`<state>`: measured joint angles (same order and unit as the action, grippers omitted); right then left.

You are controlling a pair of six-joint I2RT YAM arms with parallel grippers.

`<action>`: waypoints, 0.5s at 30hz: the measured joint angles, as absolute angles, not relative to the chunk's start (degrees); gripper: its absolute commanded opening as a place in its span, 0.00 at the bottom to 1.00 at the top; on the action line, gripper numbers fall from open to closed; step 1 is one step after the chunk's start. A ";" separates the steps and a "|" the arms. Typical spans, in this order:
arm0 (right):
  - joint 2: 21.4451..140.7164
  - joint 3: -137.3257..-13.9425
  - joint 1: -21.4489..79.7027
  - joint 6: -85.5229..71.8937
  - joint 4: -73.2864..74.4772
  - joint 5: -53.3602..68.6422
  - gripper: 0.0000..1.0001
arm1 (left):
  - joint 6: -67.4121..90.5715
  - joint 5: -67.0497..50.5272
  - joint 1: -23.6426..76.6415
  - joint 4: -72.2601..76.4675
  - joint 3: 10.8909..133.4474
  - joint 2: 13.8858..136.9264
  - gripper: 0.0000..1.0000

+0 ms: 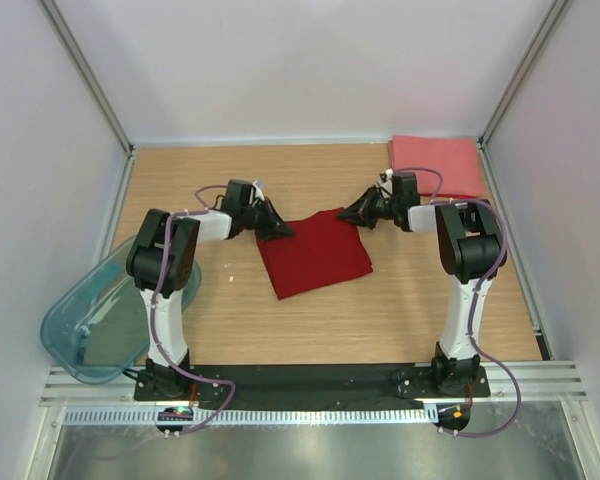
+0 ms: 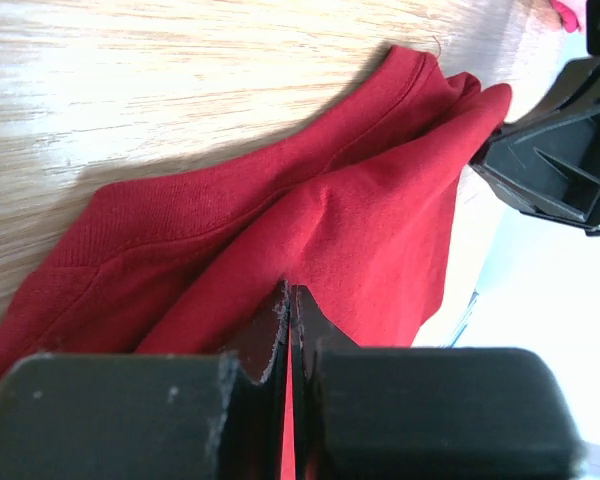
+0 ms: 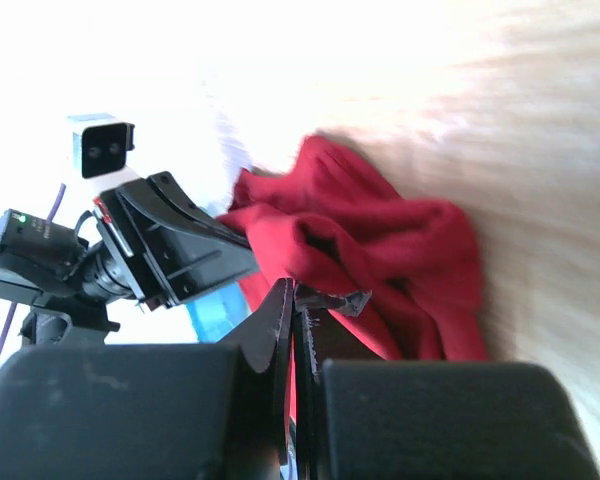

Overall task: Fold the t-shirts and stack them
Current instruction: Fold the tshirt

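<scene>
Closed tight, left gripper [image 1: 282,230] and right gripper [image 1: 347,213] are pinching far corners of the dark red shirt [image 1: 315,258] lying between them.

2 t-shirts [image 1: 314,252] [image 1: 435,165], 1 bin [image 1: 80,330], 2 arms [image 1: 165,300] [image 1: 463,310]

Legible text, labels, brands, numbers, signs: none.
Top view and both wrist views: nothing readable on any surface.
</scene>
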<state>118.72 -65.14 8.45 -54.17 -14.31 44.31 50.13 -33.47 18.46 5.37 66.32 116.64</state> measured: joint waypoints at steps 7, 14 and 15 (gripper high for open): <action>120.99 -66.46 10.04 -57.19 -16.34 44.82 0.02 | 50.11 -33.32 18.46 4.43 67.33 116.55 0.00; 127.55 -70.54 9.80 -59.27 -19.42 44.25 0.02 | 49.08 -31.66 18.06 2.35 67.46 115.42 0.00; 128.35 -71.18 9.67 -59.53 -19.66 44.47 0.02 | 49.06 -31.42 17.80 2.17 67.44 115.42 0.00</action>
<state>128.35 -71.18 9.67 -59.53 -19.66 44.47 49.06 -31.42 17.80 2.17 67.44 115.42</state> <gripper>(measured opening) 0.056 0.003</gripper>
